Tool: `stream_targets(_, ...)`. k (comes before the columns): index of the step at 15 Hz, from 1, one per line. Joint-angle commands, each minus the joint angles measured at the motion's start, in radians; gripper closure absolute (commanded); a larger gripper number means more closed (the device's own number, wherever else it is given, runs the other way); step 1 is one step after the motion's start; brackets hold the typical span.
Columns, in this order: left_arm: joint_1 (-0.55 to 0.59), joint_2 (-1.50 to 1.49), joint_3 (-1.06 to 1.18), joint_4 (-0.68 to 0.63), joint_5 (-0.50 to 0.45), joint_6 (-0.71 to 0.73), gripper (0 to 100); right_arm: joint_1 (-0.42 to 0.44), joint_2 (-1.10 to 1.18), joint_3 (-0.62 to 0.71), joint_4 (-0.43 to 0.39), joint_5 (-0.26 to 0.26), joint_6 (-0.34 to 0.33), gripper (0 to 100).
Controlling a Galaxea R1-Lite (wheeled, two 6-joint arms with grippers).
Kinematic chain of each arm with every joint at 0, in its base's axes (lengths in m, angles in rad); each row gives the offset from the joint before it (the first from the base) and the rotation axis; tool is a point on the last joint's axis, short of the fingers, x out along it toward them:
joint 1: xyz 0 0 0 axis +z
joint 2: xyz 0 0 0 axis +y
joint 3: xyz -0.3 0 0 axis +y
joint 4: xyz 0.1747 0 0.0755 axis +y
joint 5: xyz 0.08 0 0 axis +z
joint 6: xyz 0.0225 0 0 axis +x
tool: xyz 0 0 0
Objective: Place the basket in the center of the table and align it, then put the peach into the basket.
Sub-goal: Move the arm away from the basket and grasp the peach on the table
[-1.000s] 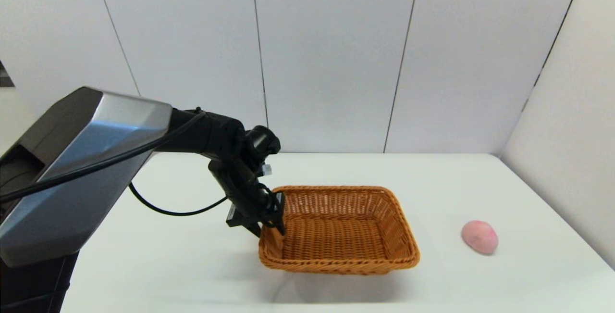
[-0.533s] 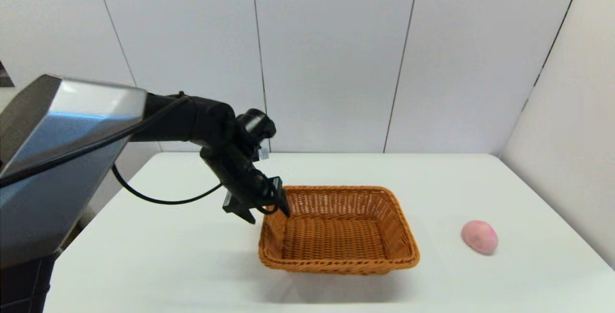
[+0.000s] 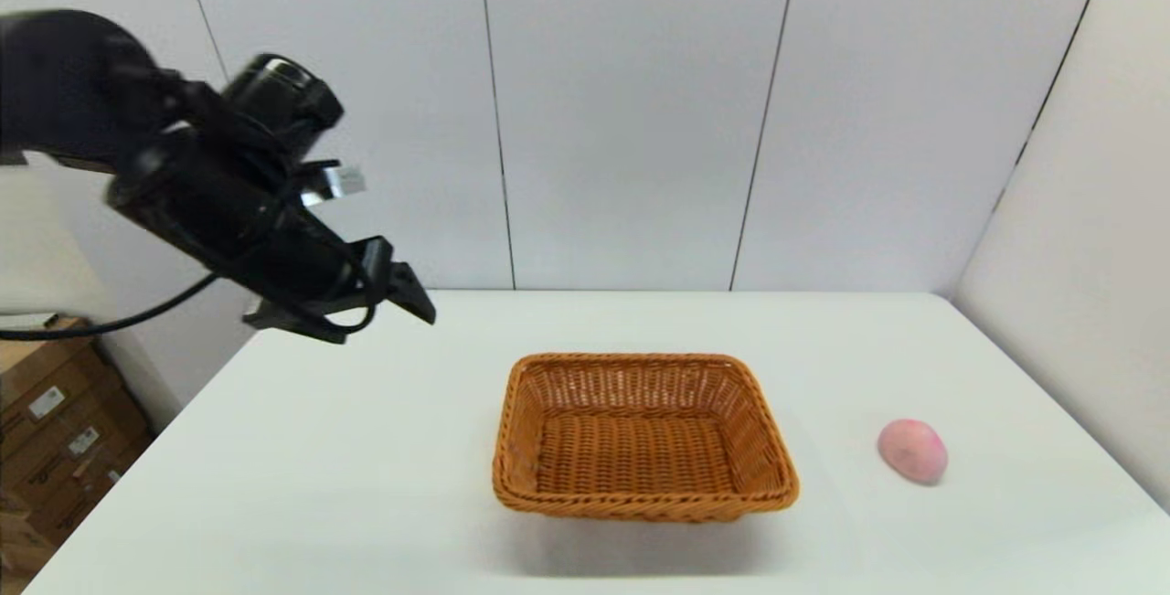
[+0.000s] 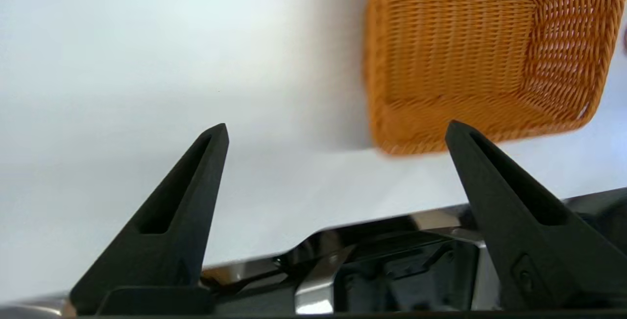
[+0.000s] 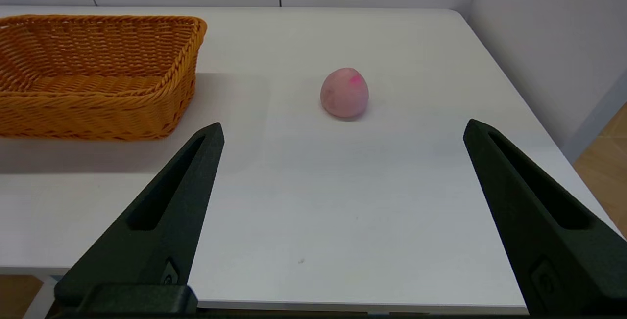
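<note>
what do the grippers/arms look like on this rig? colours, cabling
Left gripper: matte black, with two long fingers tapering to points, each with a slot near its base. A black cable loops off the black wrist, which carries a round lens housing and a small silver tab. Right gripper: same black tapered fingers; a small embossed mark near the base.

Your robot's left arm [image 3: 210, 202] is matte black and bulky, with a rounded cylindrical wrist joint, a small pale tag on its side and a thin black cable looping beneath it. Its left end effector [image 3: 343, 313] carries two long, tapered black fingers [image 4: 181, 201], each with a slotted recess along its inner face. Behind them you see a glossy black housing with silver trim. The right end effector [image 5: 343, 130] has matching black wedge-shaped fingers [image 5: 166, 211].
</note>
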Motion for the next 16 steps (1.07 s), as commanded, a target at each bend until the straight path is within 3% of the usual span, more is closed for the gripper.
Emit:
stream_targets(1, 0.045, -0.695, 0.596, -0.157, 0.14, 0.043, 0, 0.001, 0.0, 0.0, 0.0, -0.001, 0.0, 0)
stream_targets(3, 0.042, -0.942, 0.805, -0.215, 0.21, 0.071, 0, 0.0, 0.0, 0.0, 0.001, -0.001, 0.0, 0)
stream_targets(9, 0.045, -1.366, 1.069, -0.215, 0.434, 0.183, 0, 0.0, 0.0, 0.0, -0.002, 0.001, 0.0, 0)
stream_targets(12, 0.056, -1.485, 1.178, -0.22, 0.471, 0.235, 0, 0.001, 0.0, 0.0, 0.001, -0.001, 0.0, 0)
stream_targets(14, 0.056, -1.485, 1.219, -0.327, 0.465, 0.229, 0, 0.001, 0.0, 0.0, -0.002, -0.001, 0.001, 0)
stream_targets(16, 0.056, -1.485, 1.326, -0.557, 0.41, 0.319, 0, 0.001, 0.0, 0.0, 0.0, -0.001, 0.001, 0)
